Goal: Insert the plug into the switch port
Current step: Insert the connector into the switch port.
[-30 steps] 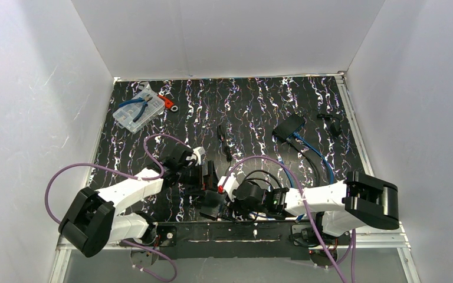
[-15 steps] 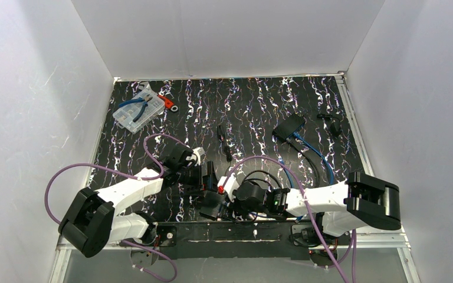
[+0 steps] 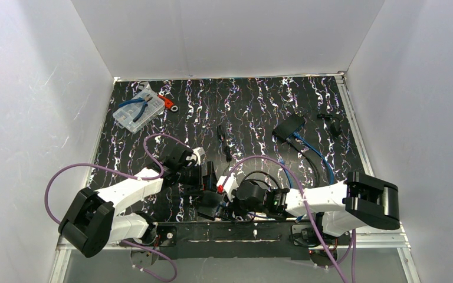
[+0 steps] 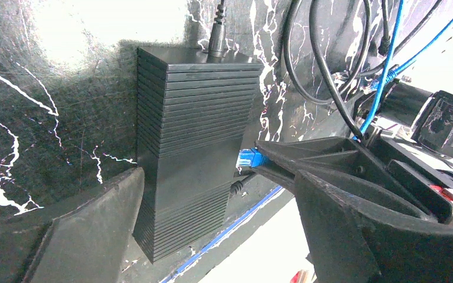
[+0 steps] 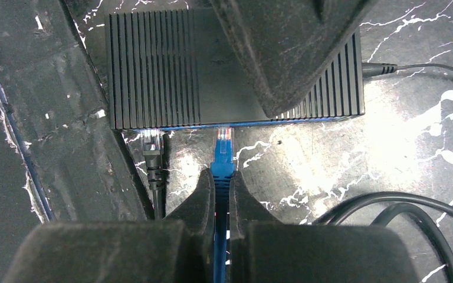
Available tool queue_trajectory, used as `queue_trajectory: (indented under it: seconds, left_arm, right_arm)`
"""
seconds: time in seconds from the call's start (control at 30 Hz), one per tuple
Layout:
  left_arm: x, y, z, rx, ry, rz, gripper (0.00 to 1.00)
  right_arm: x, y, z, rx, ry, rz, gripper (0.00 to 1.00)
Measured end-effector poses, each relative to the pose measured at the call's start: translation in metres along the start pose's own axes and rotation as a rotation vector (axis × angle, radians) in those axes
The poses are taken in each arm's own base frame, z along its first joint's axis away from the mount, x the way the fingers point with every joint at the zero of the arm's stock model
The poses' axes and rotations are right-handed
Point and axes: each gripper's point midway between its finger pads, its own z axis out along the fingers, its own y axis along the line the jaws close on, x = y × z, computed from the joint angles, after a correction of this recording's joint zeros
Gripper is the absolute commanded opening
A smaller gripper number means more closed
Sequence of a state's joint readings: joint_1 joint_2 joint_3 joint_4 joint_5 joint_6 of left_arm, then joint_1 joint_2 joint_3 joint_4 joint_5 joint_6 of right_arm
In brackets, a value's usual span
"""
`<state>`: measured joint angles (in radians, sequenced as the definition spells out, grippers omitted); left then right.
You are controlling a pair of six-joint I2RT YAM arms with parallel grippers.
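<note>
Right fingers (image 5: 205, 197) pinch blue RJ45 plug (image 5: 223, 154) behind tip, nose aimed at switch (image 5: 153, 76) port. Left fingers (image 4: 94, 230) spread, straddling switch, likely bracing against push.

Robot lab test cell: plain white panel walls (image 3: 224, 35) boxing in a black marbled bench mat (image 3: 259, 100), aluminium frame rail (image 3: 383, 240) at front, parts organiser (image 3: 131, 118) with what look like pliers (image 3: 137, 105), loose network cables (image 3: 315, 152).
</note>
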<state>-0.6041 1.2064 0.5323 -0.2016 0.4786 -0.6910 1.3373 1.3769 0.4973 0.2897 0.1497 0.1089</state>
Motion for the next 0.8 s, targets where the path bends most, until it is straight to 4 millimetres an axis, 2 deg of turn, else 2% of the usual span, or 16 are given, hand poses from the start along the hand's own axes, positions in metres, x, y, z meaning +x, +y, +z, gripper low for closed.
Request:
queue_trajectory:
  seconds: [0.33,0.8]
  left_arm:
    - [0.0,0.0001,0.0,0.0,0.0,0.0,0.98]
    - [-0.0007,-0.001,0.0002,0.005,-0.002,0.003,0.98]
  right_arm:
    - [0.0011,0.005,0.0032,-0.022,0.001,0.018,0.01]
    - [-0.0013,0.0011,0.0051,0.006,-0.015,0.026,0.01]
